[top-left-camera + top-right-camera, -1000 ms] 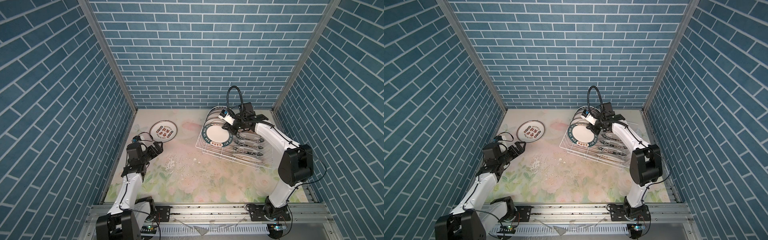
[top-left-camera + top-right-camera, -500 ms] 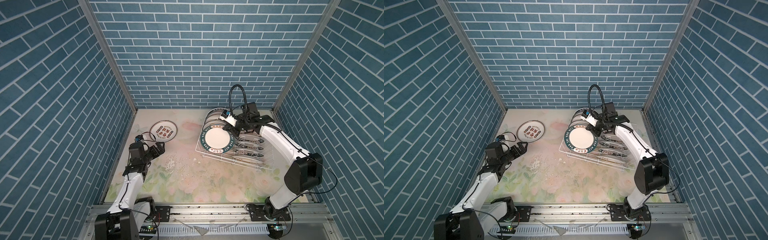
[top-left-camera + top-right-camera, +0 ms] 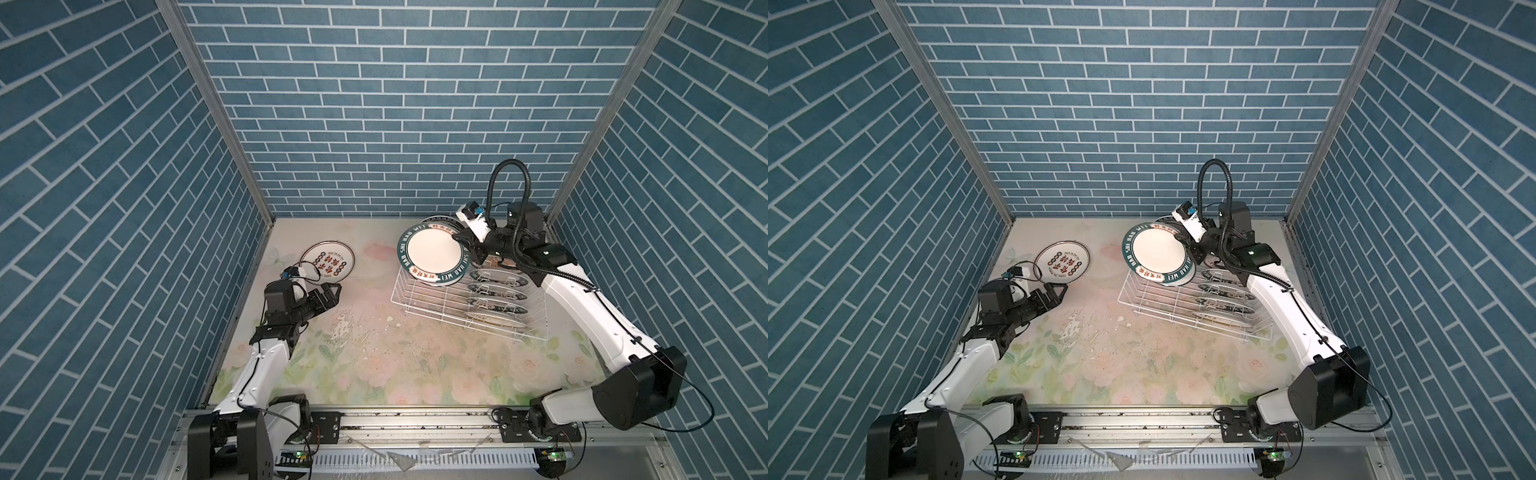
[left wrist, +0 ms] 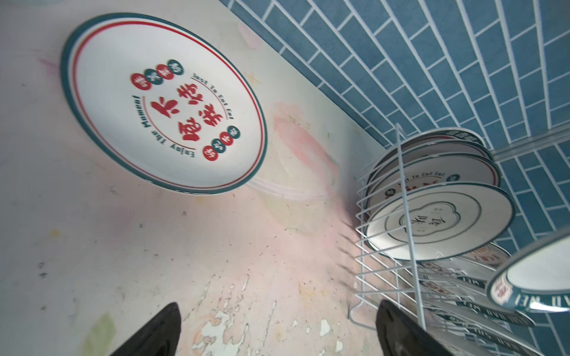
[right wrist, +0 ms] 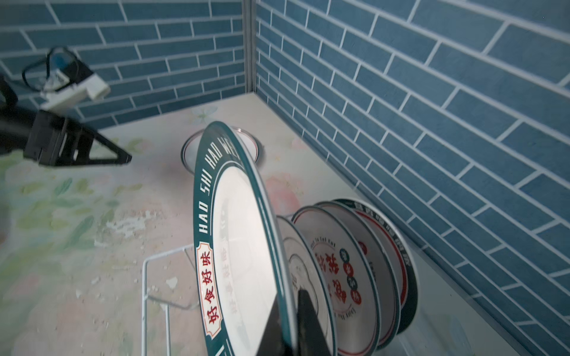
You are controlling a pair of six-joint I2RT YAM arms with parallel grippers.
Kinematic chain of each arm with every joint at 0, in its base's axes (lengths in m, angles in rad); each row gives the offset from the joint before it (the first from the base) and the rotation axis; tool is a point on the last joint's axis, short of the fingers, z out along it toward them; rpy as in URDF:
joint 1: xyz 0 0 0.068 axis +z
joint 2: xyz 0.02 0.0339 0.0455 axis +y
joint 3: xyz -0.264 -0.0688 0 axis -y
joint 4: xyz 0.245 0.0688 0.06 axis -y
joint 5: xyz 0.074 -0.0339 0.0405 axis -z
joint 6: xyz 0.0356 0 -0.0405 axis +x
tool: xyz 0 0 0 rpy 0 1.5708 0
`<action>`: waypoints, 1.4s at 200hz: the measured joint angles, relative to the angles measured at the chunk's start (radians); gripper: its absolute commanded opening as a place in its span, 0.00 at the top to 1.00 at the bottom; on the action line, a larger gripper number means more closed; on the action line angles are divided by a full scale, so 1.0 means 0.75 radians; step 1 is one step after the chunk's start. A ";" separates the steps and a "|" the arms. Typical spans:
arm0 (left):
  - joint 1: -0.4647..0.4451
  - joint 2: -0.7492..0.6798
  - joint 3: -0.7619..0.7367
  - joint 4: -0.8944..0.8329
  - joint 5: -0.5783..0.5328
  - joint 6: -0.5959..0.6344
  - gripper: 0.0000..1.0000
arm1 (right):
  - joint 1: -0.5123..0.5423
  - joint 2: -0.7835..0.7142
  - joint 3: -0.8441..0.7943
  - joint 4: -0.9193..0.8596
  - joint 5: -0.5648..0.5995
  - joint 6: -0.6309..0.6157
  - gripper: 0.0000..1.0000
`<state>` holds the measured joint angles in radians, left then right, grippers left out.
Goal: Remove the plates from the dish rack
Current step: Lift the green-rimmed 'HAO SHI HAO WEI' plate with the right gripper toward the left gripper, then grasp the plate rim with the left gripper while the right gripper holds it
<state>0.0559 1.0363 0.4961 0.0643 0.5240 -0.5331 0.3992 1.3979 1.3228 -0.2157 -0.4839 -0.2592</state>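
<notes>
My right gripper (image 3: 471, 255) (image 3: 1194, 255) (image 5: 290, 323) is shut on the rim of a large white plate with a dark green lettered rim (image 3: 434, 259) (image 3: 1158, 259) (image 5: 240, 246). It holds the plate on edge above the far left end of the white wire dish rack (image 3: 415, 295) (image 3: 1142, 296) (image 4: 401, 215). Several more plates (image 3: 494, 291) (image 3: 1221, 291) (image 5: 339, 262) (image 4: 438, 222) stand in the rack. A plate with red characters (image 3: 328, 259) (image 3: 1062, 261) (image 4: 163, 101) lies flat on the table at the back left. My left gripper (image 3: 334, 291) (image 3: 1059, 291) (image 4: 277, 308) is open and empty just in front of it.
Blue brick walls (image 3: 374, 124) close in on three sides, and the rack stands near the back right corner. The floral table top (image 3: 374, 365) has peeled white patches (image 3: 345, 328) in the middle. A metal rail (image 3: 415, 424) runs along the front edge.
My right gripper has lifted the green-rimmed plate up out of the rack. My left gripper has shifted slightly to the right, staying open.
</notes>
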 measured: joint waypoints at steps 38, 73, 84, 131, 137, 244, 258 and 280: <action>-0.169 -0.033 0.056 0.077 0.002 -0.074 0.01 | 0.004 0.006 -0.263 0.529 0.150 0.547 1.00; -0.253 -0.004 0.113 0.222 -0.002 -0.161 0.01 | 0.043 0.072 -0.328 0.738 0.250 0.916 1.00; -0.267 0.026 0.127 0.266 -0.003 -0.185 0.02 | 0.068 0.074 -0.327 0.749 0.261 0.987 1.00; -0.309 0.224 0.151 0.489 0.022 -0.297 0.08 | 0.158 0.079 -0.325 0.722 0.268 1.135 1.00; -0.312 0.247 0.151 0.522 0.031 -0.309 0.08 | 0.164 0.083 -0.325 0.717 0.268 1.144 1.00; -0.317 0.355 0.197 0.737 0.087 -0.383 0.12 | 0.201 0.315 -0.210 0.675 0.150 1.251 1.00; -0.317 0.376 0.213 0.738 0.087 -0.382 0.13 | 0.212 0.339 -0.181 0.677 0.111 1.271 1.00; -0.317 0.424 0.225 0.739 0.089 -0.379 0.27 | 0.229 0.361 -0.176 0.687 0.059 1.310 1.00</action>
<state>-0.1822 1.3544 0.6651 0.6182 0.5903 -0.8177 0.5709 1.6684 1.1904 0.2996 -0.4397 0.7235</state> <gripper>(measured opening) 0.797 0.085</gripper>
